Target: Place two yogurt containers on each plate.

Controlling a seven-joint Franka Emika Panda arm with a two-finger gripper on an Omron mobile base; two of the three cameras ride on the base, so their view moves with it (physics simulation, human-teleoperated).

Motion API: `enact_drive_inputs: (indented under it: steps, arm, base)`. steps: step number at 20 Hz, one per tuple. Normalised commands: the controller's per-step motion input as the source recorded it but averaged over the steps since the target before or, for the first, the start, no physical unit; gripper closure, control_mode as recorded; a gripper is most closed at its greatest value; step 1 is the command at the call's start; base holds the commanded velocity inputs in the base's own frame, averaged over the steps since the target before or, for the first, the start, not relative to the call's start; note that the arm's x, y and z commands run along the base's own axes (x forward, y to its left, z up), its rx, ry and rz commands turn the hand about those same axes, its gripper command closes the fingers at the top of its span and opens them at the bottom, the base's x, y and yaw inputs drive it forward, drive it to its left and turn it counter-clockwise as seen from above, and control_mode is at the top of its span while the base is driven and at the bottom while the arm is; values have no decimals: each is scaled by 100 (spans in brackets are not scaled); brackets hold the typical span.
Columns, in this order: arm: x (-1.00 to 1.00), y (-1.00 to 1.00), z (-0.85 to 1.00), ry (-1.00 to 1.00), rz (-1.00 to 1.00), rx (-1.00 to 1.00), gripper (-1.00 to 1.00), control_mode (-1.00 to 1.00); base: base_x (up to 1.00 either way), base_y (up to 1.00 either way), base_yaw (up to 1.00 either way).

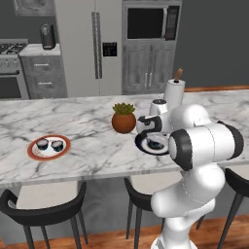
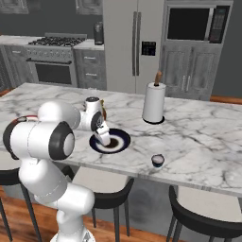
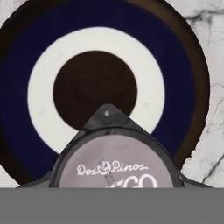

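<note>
- Hand view looks straight down along the gripper at a yogurt container [image 3: 114, 164] sitting right at the claw, over the navy-rimmed plate [image 3: 17, 70]; the finger tips are hidden behind the cup, so I cannot tell whether the claw is clamped on it or apart.
- Its top is a pale grey foil lid with a pull tab pointing toward the plate's middle and white "Dos Pinos" lettering; the rim around it is dark.
- That plate has a dark outer edge, a navy band, a white ring and a dark round centre.
- Right base view shows the gripper [image 2: 105, 139] low over the near-left part of this plate [image 2: 122, 138], on the marble counter [image 2: 198, 132].
- One more yogurt cup [image 2: 158, 160] stands alone on the counter near the front edge, to the right of the plate and apart from it.
- Left base view shows the orange-rimmed plate [image 1: 33, 151] far to the left, holding two yogurt cups [image 1: 43, 144] side by side.
- A potted plant [image 1: 123, 118] stands just left of the navy plate, a paper towel roll [image 2: 154, 102] beyond it.
</note>
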Motion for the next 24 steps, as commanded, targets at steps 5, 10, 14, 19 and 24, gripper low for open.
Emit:
enact_drive_inputs:
  steps: [5,10,14,19,24]
  arm:
    - [7,0,-18,0,0,0,100,-100]
    - [10,0,-18,0,0,0,100,-100]
    - [10,0,-18,0,0,0,-100,-100]
    - [3,-2,-2,0,0,0,-100,-100]
    - [-2,-4,20,0,0,0,-100,-100]
  base:
    - [0,0,0]
    - [0,0,0]
    - [0,0,0]
    - [0,0,0]
    - [0,0,0]
